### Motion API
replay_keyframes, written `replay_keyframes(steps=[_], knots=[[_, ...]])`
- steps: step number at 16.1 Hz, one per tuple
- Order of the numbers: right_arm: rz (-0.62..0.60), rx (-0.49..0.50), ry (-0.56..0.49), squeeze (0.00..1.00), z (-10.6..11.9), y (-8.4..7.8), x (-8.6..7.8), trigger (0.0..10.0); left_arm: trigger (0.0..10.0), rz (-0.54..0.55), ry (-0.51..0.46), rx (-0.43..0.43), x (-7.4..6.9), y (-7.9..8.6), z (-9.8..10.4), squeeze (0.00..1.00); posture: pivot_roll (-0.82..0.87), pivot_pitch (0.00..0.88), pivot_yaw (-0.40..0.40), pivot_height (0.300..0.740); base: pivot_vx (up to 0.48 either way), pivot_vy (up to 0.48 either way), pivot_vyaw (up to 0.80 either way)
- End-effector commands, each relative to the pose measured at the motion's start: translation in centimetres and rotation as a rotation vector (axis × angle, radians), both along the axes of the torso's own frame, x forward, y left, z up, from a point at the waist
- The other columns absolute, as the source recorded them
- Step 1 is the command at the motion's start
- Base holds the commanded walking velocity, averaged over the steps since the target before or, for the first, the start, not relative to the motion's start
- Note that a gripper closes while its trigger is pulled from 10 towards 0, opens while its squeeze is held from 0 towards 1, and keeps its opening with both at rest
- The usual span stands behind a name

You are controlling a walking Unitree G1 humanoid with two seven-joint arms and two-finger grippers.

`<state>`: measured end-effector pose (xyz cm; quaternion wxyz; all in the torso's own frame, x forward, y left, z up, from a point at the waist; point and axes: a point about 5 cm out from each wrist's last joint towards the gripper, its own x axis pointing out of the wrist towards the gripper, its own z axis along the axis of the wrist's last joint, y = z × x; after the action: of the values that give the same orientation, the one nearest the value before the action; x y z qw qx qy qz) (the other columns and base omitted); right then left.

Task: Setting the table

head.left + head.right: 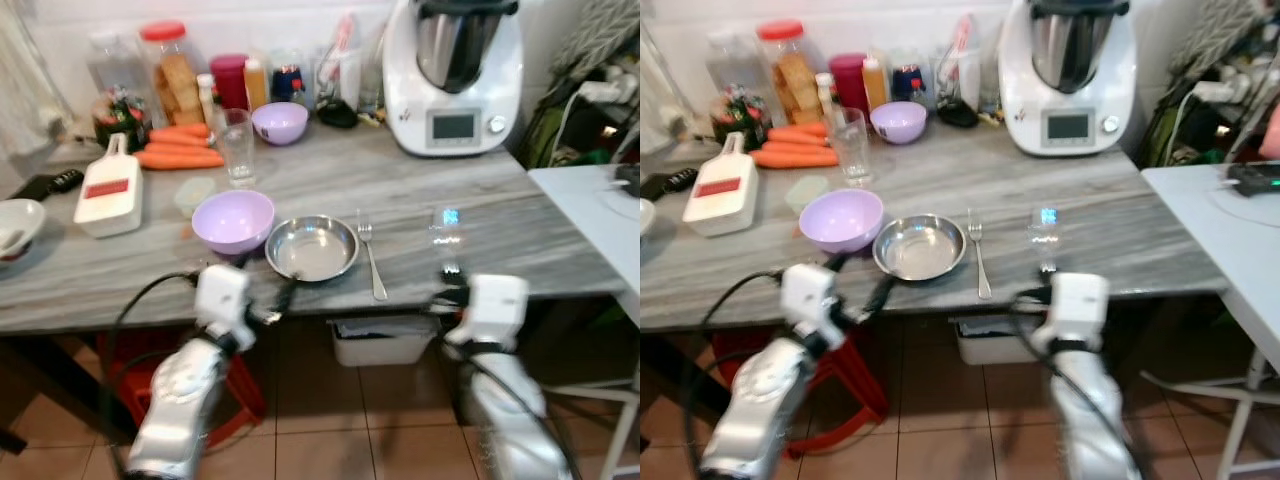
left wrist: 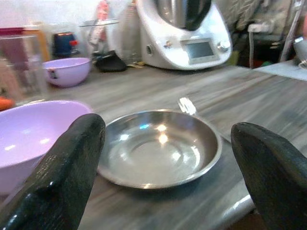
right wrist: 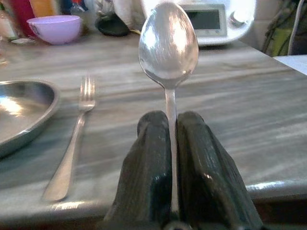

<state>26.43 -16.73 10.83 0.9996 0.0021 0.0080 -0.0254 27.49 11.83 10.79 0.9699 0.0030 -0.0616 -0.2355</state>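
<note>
I have the spoon (image 3: 169, 45) pinched by its handle between the pressed-together fingers (image 3: 148, 163) of the right gripper (image 3: 170, 143), bowl end pointing away from the wrist toward the back of the counter (image 1: 560, 250). In the head views that gripper sits at the counter's front edge, with the spoon's bowl glinting over the bare surface to the right of the fork (image 1: 371, 262). What matters for me is the line-up: the fork lies just right of the steel plate (image 1: 312, 249), its long axis running front to back, tines away from me, and my spoon's axis is already roughly parallel to it, set off to the right with open counter between them. So I judge the place for the spoon is the strip beside the fork, and the right arm is plainly the nearer one for it; I'd only need to lower it and perhaps nudge it left. The left gripper (image 2: 163, 158) is spread wide, its two fingers framing the plate from the front edge without touching it, with the lilac bowl (image 1: 233, 220) just to the plate's left. A glass (image 1: 236, 147) stands well behind, near the carrots (image 1: 180, 148).
</note>
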Motion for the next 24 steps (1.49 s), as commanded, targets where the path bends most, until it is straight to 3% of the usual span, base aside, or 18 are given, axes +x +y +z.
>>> replay_keyframes(steps=[1, 7, 11, 14, 19, 20, 21, 24], knots=[[0.032, 0.02, -0.03, 0.0, 0.6, 1.2, 0.2, 10.0, 10.0, 0.024, 0.013, 0.019, -0.1, 1.1, -0.3, 0.0, 0.0, 0.0, 0.037, 0.74, 0.368, 0.0, 0.0], [0.04, 0.017, -0.019, 0.0, 0.3, 1.3, 0.2, 10.0, 10.0, 0.048, 0.029, 0.006, -0.6, 1.4, -0.5, 0.0, 0.01, 0.0, 0.037, 0.74, 0.12, 0.0, 0.0], [0.039, 0.012, -0.012, 0.0, 0.1, 1.2, 0.1, 10.0, 10.0, 0.077, 0.041, 0.043, -1.8, 2.6, -1.1, 0.0, 0.01, 0.0, 0.038, 0.74, 0.0, 0.0, 0.0], [0.037, -0.013, 0.055, 0.0, -0.7, 0.4, 0.5, 10.0, 10.0, 0.009, 0.065, 0.067, -3.6, 3.9, -1.6, 0.0, 0.01, 0.0, 0.033, 0.74, 0.0, 0.0, 0.0], [0.0, 0.005, 0.132, 0.0, -1.5, -1.1, 1.8, 10.0, 10.0, -0.1, 0.095, 0.041, -4.4, 3.7, -1.6, 0.0, 0.03, 0.0, 0.027, 0.74, 0.0, 0.0, 0.0], [-0.031, 0.08, 0.182, 0.0, -2.0, -1.5, 2.4, 10.0, 10.0, -0.129, 0.105, 0.037, -4.5, 3.7, -1.6, 0.0, 0.03, 0.0, 0.031, 0.74, 0.0, 0.0, 0.0], [-0.042, 0.078, 0.207, 0.0, -2.3, -1.7, 2.9, 10.0, 10.0, -0.149, 0.11, 0.04, -4.6, 3.7, -1.6, 0.0, 0.02, 0.0, 0.032, 0.74, 0.0, 0.0, 0.0], [-0.007, 0.077, 0.233, 0.0, -2.3, -0.9, 4.4, 10.0, 10.0, -0.196, 0.124, 0.047, -4.9, 3.8, -1.7, 0.0, 0.02, 0.0, 0.031, 0.74, 0.0, 0.0, 0.0]])
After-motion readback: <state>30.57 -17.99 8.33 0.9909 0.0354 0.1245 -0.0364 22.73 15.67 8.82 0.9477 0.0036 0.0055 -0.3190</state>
